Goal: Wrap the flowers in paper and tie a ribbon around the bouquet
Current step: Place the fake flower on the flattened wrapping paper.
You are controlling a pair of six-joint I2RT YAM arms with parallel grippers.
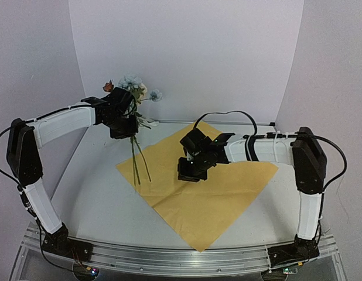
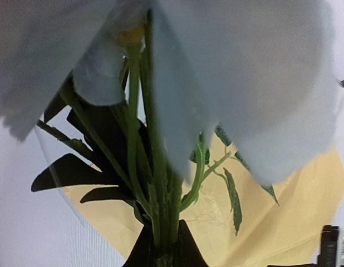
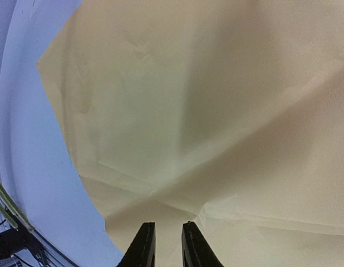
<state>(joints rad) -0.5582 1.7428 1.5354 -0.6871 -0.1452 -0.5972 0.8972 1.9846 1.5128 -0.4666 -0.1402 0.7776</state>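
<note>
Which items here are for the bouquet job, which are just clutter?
Job: the flowers, in the left gripper; the paper, yellow face up, below the right gripper.
Not the job: table; black cable on the right arm.

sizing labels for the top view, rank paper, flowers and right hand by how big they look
1. paper, clearly largest
2. flowers and right hand: the flowers are longer but thin and the hand is bulkier, so too close to rank

Soft even light, blurred wrist foreground
</note>
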